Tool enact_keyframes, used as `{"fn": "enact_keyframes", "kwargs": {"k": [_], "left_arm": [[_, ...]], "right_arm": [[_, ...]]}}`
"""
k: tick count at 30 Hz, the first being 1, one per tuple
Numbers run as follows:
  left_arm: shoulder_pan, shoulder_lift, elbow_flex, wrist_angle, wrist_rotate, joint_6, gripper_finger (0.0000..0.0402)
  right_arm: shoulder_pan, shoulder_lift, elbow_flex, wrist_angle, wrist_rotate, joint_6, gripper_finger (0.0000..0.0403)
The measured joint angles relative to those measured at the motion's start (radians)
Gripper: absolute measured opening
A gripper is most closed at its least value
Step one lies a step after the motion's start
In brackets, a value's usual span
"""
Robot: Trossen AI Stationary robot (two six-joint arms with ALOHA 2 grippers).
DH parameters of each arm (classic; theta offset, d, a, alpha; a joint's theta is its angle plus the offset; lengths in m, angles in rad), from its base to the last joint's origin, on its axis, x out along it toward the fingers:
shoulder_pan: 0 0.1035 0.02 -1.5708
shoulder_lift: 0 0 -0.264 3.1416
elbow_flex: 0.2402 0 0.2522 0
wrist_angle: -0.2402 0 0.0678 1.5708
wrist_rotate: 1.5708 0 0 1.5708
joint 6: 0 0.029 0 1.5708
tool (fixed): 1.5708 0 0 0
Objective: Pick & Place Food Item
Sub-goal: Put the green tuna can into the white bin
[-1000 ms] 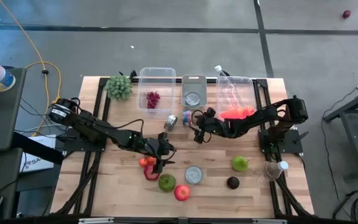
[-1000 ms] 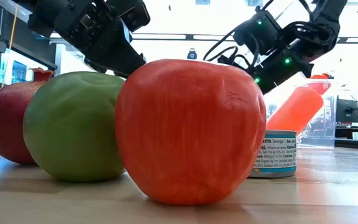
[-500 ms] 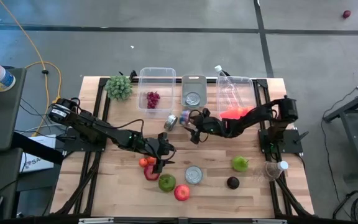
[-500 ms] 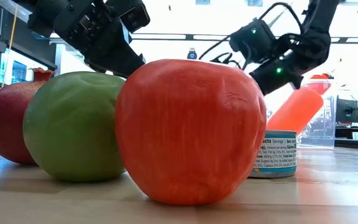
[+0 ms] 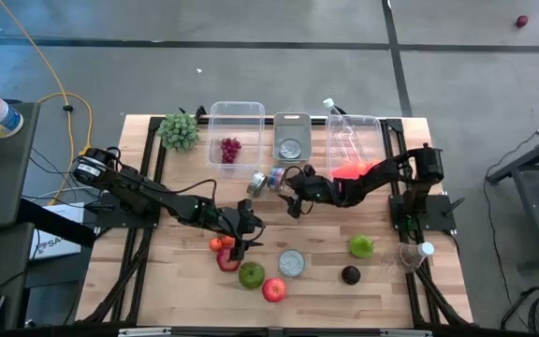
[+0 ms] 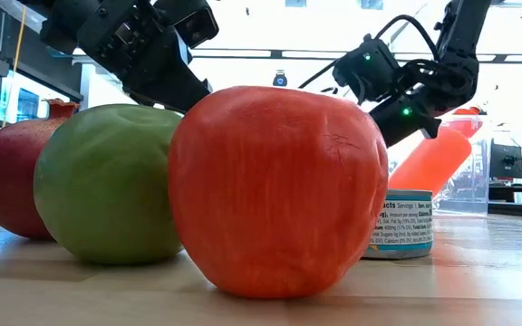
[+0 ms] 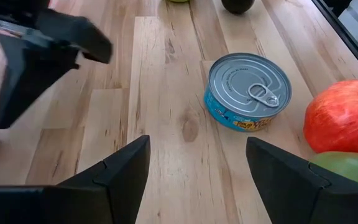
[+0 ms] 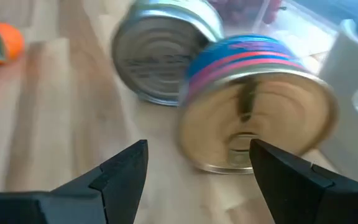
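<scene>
Two cans lie on their sides left of centre: a silver one (image 5: 257, 183) (image 8: 160, 56) and a blue-striped one (image 5: 280, 177) (image 8: 253, 112), its gold end facing my right gripper. My right gripper (image 5: 292, 202) (image 8: 197, 180) is open just short of them, slanting down. My left gripper (image 5: 241, 245) (image 7: 197, 168) is open above the table, beside a small orange-red fruit (image 5: 218, 243) and a pomegranate (image 5: 227, 260) (image 6: 12, 177). Ahead of it stand an upright blue can (image 7: 247, 90) (image 5: 291, 263), a red apple (image 7: 344, 115) (image 6: 275, 190) and a green apple (image 5: 251, 274) (image 6: 107, 181).
At the far edge stand a clear bin with grapes (image 5: 229, 148), a grey tray holding a can (image 5: 291, 147), a clear bin with an orange item (image 5: 354, 168) and a green leafy bunch (image 5: 180, 131). Near right lie a green fruit (image 5: 361, 246), a dark fruit (image 5: 350, 274) and a plastic cup (image 5: 410, 255).
My right gripper has gone a little toward the table's left edge and down, toward the two lying cans, tipping its fingers less steeply.
</scene>
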Motion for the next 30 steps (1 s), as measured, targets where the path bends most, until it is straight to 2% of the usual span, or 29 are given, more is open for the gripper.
{"fn": "enact_keyframes", "kwargs": {"k": [9,15,30], "left_arm": [[0.000,0.000,0.000,0.000,0.000,0.000,0.0258],[0.000,0.000,0.000,0.000,0.000,0.000,0.0258],[0.001,0.000,0.000,0.000,0.000,0.000,0.0258]], "right_arm": [[0.058,0.000,0.000,0.102,0.012,-0.020,0.0270],[0.050,0.003,0.000,0.107,0.100,-0.048,0.0270],[0.044,0.003,0.008,0.190,0.132,-0.066,0.0270]]}}
